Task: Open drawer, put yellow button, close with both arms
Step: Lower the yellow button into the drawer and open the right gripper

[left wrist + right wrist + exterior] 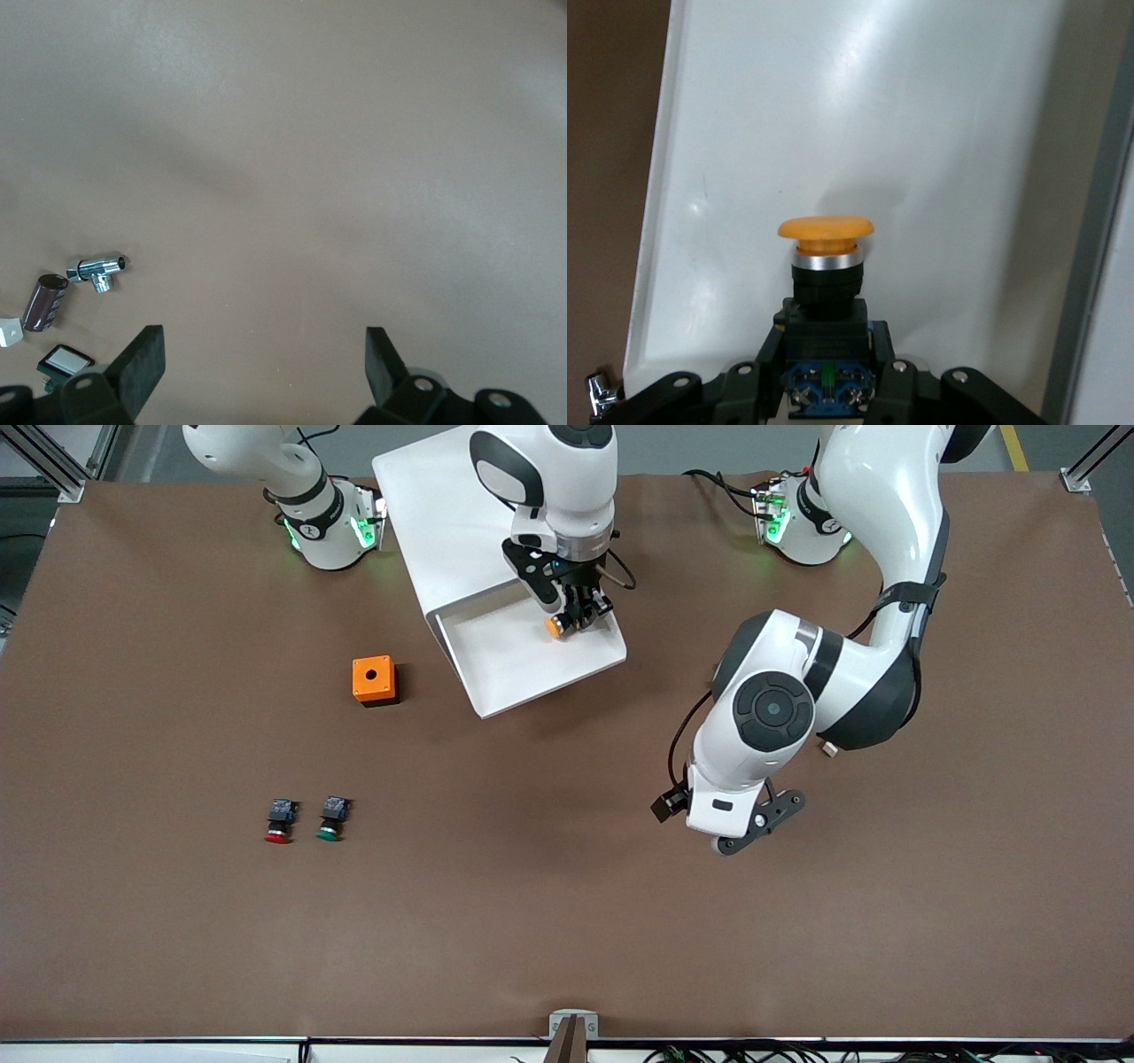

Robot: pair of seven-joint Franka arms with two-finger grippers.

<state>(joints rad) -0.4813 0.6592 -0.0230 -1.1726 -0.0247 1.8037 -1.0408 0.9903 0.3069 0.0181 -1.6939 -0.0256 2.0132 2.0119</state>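
Note:
The top drawer (523,669) stands pulled out of the white cabinet (443,505), its shallow white tray open toward the front camera. My right gripper (578,613) hangs over the tray, shut on the black-and-blue body of the yellow button (556,627). In the right wrist view the yellow button (826,228) points sideways, with the right gripper (828,367) clamped on its body. My left gripper (762,822) waits over bare table toward the left arm's end. The left wrist view shows the left gripper (264,350) open with nothing in it.
An orange box (373,680) with a round hole sits beside the drawer, toward the right arm's end. A red-capped button (278,821) and a green-capped button (330,819) lie side by side nearer the front camera. The brown table (567,921) spreads around them.

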